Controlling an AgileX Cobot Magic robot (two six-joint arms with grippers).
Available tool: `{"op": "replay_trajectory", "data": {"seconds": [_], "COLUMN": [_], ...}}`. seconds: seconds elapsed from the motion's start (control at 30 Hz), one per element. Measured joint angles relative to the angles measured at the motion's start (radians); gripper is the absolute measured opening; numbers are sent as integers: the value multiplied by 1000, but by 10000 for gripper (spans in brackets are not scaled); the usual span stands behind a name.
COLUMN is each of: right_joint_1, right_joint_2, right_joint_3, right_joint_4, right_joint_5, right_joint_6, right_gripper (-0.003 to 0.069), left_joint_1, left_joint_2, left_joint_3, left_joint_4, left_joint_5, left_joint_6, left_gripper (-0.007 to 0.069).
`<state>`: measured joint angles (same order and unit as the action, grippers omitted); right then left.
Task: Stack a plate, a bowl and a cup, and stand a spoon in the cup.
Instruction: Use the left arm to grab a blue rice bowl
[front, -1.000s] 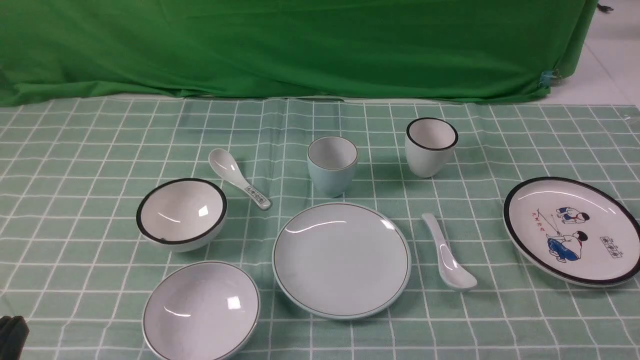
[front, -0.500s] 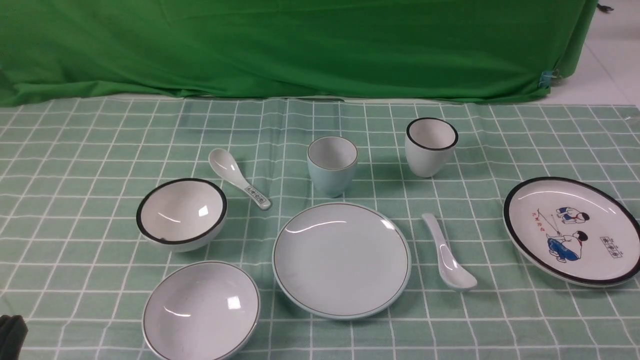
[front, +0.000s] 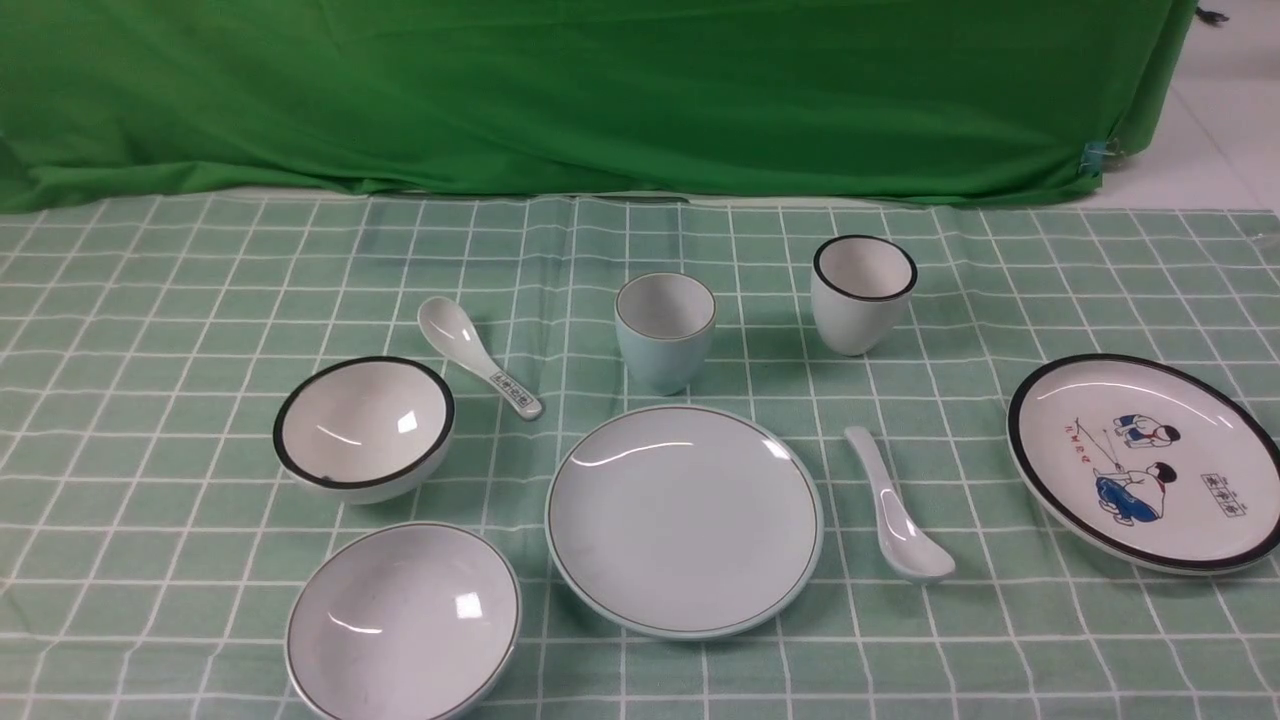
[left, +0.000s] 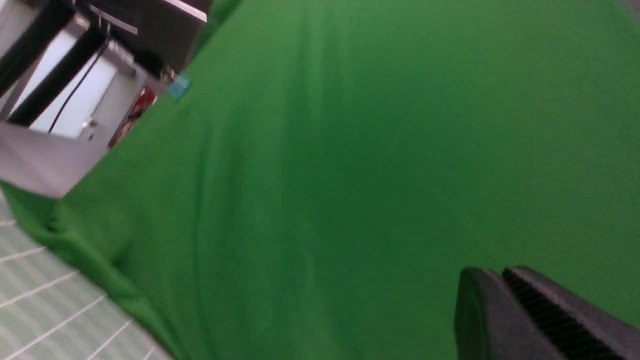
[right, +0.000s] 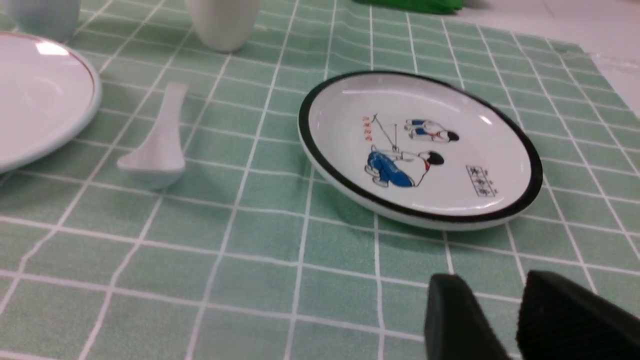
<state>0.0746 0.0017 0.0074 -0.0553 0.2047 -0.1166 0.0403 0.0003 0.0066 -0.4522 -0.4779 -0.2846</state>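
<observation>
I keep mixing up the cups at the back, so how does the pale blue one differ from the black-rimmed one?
The pale blue cup has a thin rim line; the white cup has a bold black one. The pale blue cup stands behind the plain plate, while the white cup stands farther right and farther back. Both are upright and handleless.

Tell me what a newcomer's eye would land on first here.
Probably the white ceramic plate with a bold black rim and cartoon figures, at the far right of the green checked cloth. Next, perhaps, the large round pale blue plate near the middle, and the vivid green fabric hanging across the back.
</observation>
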Motion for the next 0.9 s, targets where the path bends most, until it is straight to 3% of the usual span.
{"op": "replay_trajectory", "data": {"seconds": [0.1,0.17,0.23,0.27,0.37,0.5,0.53,0.6,0.67,0.7,0.73,0.8,0.83,0.9], "right_joint_1": [0,0,0,0,-1,-1,-1,-1,1,6,20,53,60,114], "right_joint_2": [0,0,0,0,0,0,0,0,2,7,34,121,142,298], "right_joint_3": [0,0,0,0,0,0,0,-2,-37,-64,-151,-325,-358,-558], "right_joint_4": [72,134,167,176,182,186,187,188,182,175,161,148,147,145], "right_joint_5": [-72,-195,-301,-353,-424,-481,-489,-527,-481,-429,-309,-96,-77,184], "right_joint_6": [81,214,364,436,501,493,493,494,501,501,486,442,437,383], "right_gripper": [239,239,239,239,239,239,239,235,213,192,139,56,51,30], "left_joint_1": [0,0,0,0,0,0,0,0,0,0,0,0,0,-6], "left_joint_2": [0,0,0,-1,40,245,289,462,606,653,772,916,928,1050], "left_joint_3": [0,-2,-51,-113,-282,-616,-645,-783,-855,-871,-890,-893,-893,-893], "left_joint_4": [37,90,112,122,152,236,241,249,248,246,241,225,219,175], "left_joint_5": [-150,-237,-206,-133,108,610,667,973,1200,1236,1350,1426,1429,1437], "left_joint_6": [-94,-145,-181,-193,-171,-96,-84,33,139,171,236,295,306,368], "left_gripper": [17,17,17,17,17,17,17,17,17,17,17,15,13,5]}}
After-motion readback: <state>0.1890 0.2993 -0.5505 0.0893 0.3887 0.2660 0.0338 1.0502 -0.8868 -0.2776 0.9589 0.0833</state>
